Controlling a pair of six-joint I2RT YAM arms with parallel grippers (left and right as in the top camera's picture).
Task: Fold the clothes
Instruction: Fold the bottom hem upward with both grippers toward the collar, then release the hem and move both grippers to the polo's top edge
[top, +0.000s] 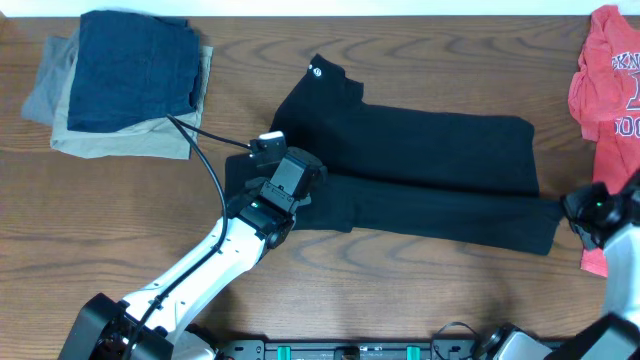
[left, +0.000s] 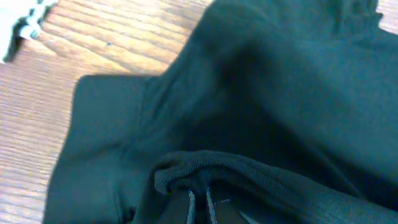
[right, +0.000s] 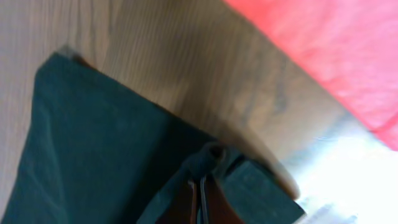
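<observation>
Left gripper (left: 199, 200) is clamped shut on a bunched edge of the black shirt (top: 440, 160) at its left end. Right gripper (right: 200, 191) is pinched shut on the shirt's near right corner, just beside the red t-shirt (top: 605, 80). Shirt lies lengthwise across the middle of the table (top: 400, 290), as a long strip. Gripping both ends probably lets the near edge lift evenly for the next fold.

The black shirt (top: 430, 165) is lying folded lengthwise across the middle of the table, its small white logo facing up.
</observation>
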